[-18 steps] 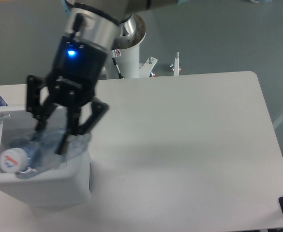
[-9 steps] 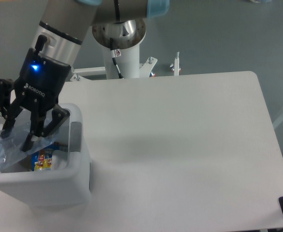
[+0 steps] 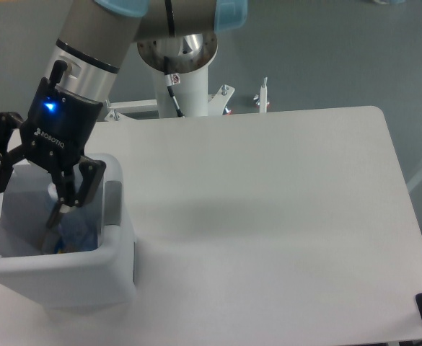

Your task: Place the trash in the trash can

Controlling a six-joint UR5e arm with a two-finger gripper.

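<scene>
Over the open top of the trash can (image 3: 117, 270) the gripper (image 3: 24, 191) hangs with its black fingers spread wide and nothing between them. Half a second ago those same fingers were pinching a crinkled clear bluish plastic thing, the bottle by the look of it, with its white cap poking out at the bin's near-left corner; now the fingers have splayed apart and the cap shows inside the bin, behind the right-hand finger. Directly below the gripper, inside the bin, a bluish translucent shape, the bottle (image 3: 77, 227), lies against the inner wall under the right-hand finger, with a sliver of yellow at its foot that may be the snack packet seen a moment ago. I cannot make out the crumpled white wrapper anywhere; the bin's interior below the left finger is pale and blurred, so it may be down there or not.

Beyond the gripper, on the far side of the table (image 3: 268, 202), stands the arm's white mounting post (image 3: 185, 86), and a small white upright piece (image 3: 263, 94) sits well off to its side. The tabletop away from the gripper shows only the arm's soft shadow.

My reading: the release has just happened, so this piece of trash is in. The wrist has also moved lower. What remains, I judge, is to rise clear of the rim without snagging the bin's grey side panel (image 3: 113, 205), just beside the finger
</scene>
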